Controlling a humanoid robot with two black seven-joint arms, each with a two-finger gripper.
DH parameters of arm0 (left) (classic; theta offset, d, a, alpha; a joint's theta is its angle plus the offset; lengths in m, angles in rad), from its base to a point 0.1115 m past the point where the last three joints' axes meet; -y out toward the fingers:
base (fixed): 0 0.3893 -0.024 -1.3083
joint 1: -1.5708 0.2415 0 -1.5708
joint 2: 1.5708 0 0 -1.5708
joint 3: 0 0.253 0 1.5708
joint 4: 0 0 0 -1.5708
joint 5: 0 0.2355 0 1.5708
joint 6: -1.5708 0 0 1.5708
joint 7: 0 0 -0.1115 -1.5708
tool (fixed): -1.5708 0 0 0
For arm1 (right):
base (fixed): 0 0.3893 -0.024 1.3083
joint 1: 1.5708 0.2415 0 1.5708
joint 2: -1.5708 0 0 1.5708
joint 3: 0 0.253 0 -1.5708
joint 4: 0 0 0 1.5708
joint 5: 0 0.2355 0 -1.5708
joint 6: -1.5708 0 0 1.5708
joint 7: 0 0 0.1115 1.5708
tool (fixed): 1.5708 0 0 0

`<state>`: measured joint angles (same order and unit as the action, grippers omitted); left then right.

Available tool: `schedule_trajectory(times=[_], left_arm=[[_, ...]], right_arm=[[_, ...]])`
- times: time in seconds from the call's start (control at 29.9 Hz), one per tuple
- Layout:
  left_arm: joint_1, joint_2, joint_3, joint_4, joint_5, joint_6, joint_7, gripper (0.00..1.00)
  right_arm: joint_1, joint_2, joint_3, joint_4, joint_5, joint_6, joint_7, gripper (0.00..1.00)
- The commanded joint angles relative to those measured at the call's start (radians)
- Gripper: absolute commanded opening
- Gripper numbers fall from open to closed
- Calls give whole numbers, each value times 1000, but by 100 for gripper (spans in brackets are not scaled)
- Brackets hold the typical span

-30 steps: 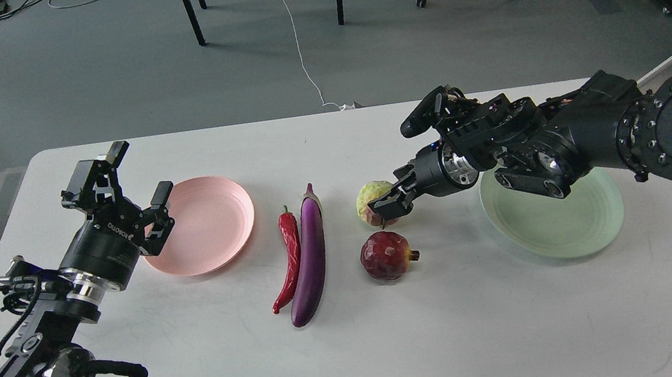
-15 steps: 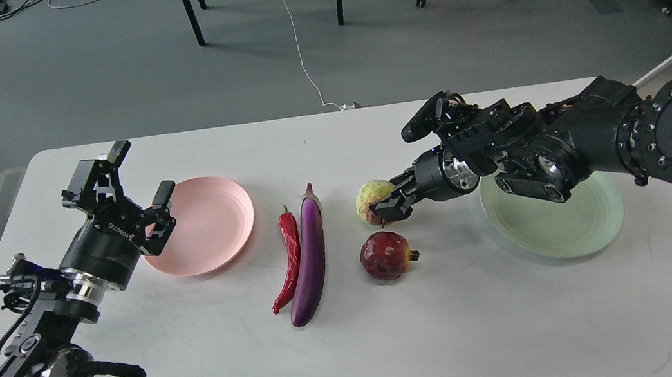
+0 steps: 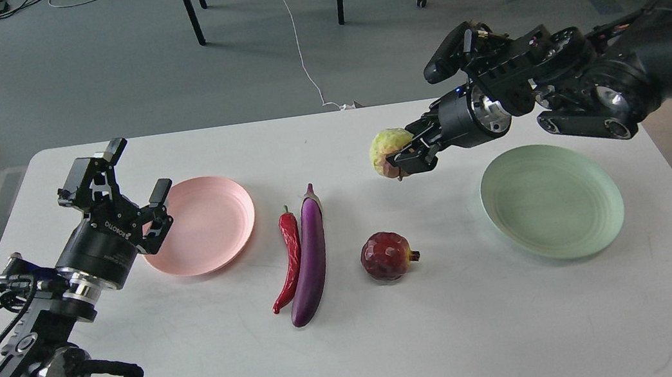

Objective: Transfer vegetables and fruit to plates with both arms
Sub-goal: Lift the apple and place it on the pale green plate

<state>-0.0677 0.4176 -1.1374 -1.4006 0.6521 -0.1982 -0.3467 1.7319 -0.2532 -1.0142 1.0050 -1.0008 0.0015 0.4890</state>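
My right gripper [image 3: 400,157] is shut on the bumpy yellow-green fruit [image 3: 388,148] and holds it in the air above the table, left of the mint green plate [image 3: 552,201]. The dark red pomegranate [image 3: 386,256] lies on the table below it. The purple eggplant [image 3: 308,256] and the red chili pepper [image 3: 287,257] lie side by side at the table's middle. My left gripper [image 3: 136,176] is open and empty, high above the table by the left rim of the pink plate [image 3: 204,224]. Both plates are empty.
The white table [image 3: 460,341] ends at its far edge behind the plates. Beyond it are a grey floor, chair legs [image 3: 192,9] and a white cable [image 3: 299,44].
My right gripper has risen and moved a little right, lifting the yellow-green fruit off the table. The mint plate now shows whole. My left arm has barely moved.
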Motion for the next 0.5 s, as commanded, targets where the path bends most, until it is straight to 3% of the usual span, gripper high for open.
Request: schedule_trajectory(times=[0.0, 0.23, 0.47], left_arm=[[-4, -3, -2, 0, 0, 0, 2, 99], [-3, -13, 5, 0, 1, 0, 2, 99], [-4, -16, 2, 0, 1, 0, 2, 99]], right_arm=[[12, -165, 0, 32, -145, 0, 0, 45], [-74, -327, -61, -5, -262, -101, 0, 45], [-187, -328, -66, -72, -262, -121, 0, 45]])
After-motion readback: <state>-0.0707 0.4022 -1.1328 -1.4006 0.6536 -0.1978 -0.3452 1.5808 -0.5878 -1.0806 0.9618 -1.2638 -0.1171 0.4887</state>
